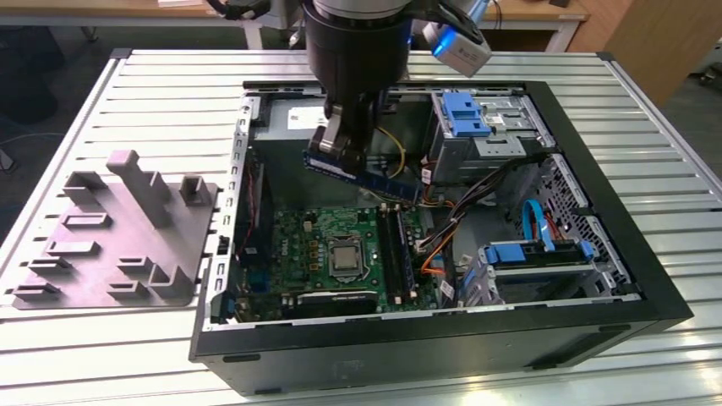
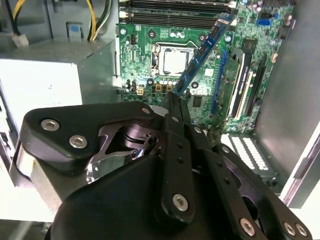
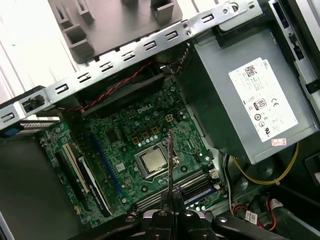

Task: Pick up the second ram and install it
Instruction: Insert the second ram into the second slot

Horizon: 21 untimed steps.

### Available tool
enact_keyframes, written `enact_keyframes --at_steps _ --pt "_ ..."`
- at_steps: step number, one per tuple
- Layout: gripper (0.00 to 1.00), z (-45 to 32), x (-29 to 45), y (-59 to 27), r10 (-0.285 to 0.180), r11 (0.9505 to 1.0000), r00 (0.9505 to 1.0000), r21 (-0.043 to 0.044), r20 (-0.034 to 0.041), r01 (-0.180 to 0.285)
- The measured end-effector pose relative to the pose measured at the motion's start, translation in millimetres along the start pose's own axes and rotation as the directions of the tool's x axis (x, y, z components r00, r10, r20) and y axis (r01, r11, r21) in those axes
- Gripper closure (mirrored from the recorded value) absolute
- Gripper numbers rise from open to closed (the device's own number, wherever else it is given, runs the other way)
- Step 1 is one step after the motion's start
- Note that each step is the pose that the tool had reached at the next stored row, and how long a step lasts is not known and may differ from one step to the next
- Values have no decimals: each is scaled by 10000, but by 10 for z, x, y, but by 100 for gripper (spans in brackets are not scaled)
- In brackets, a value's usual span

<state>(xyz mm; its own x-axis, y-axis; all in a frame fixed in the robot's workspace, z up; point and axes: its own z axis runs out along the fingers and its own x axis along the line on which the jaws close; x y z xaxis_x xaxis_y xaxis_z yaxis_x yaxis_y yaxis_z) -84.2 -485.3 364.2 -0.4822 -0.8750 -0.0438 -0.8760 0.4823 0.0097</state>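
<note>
Edgewise in the first wrist view, jaws pinch the second ram (image 3: 170, 160).

Exterior view, frame centre: open air over motherboard (image 1: 338, 254), gripper (image 1: 341, 156) clamping second ram (image 1: 384, 182) hangs there. Crowding sides: power supply (image 1: 287, 123) upper left, drive cage (image 1: 485, 127) upper right, cables (image 1: 474, 199) right of board, case (image 1: 429, 347) walls around.

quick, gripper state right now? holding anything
gripper: closed on the second ram, holding it near its middle, tilted in the air above the motherboard.
</note>
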Motion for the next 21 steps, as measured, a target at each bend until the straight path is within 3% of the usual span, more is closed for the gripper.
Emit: enact_keyframes --at_steps 5,10,15,21 --pt "89 12 1 0 909 9959 9959 39 11 -909" --pt "89 24 1 0 1821 9833 9833 78 25 -1821" --pt "89 37 2 0 2695 9629 9630 114 42 -2695" --pt "89 51 2 0 3724 9279 9280 156 67 -3725"
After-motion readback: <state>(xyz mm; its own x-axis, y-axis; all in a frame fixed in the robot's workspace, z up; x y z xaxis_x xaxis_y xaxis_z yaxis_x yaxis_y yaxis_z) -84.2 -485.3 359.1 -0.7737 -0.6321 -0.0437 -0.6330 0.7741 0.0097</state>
